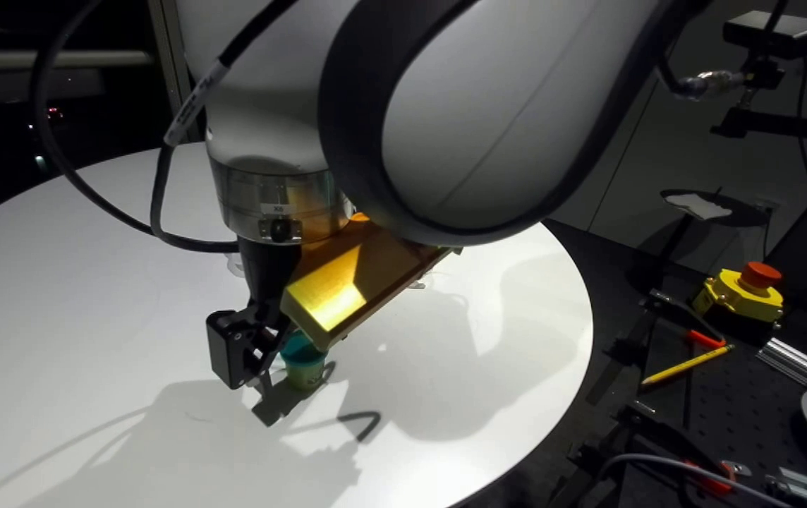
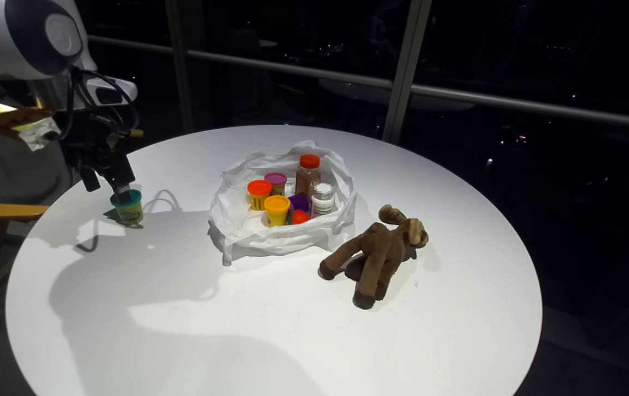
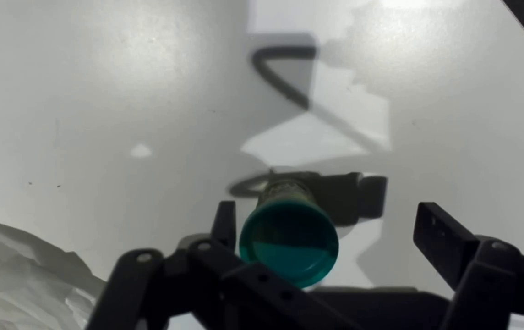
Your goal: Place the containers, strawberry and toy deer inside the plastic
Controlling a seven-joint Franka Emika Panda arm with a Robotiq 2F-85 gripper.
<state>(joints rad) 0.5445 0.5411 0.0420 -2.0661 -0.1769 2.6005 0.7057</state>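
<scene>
A yellow-green container with a teal lid (image 1: 303,363) stands upright on the table, in both exterior views (image 2: 128,210) and in the wrist view (image 3: 289,243). My gripper (image 3: 328,229) is open over it. The lid lies between the fingers, close to the left finger, with a wide gap to the right one. The gripper also shows in an exterior view (image 2: 110,184). The white plastic bag (image 2: 287,243) lies open mid-table with several lidded containers, a bottle (image 2: 308,179), a clear jar (image 2: 323,202) and the red strawberry (image 2: 299,217) inside. The brown toy deer (image 2: 380,247) lies beside the bag.
The round white table (image 2: 292,330) holds everything. The bag's edge (image 3: 19,270) shows at the lower left of the wrist view. A wooden chair (image 2: 1,211) stands at the table's edge. A yellow emergency-stop box (image 1: 742,296) and pencil (image 1: 688,365) lie off the table.
</scene>
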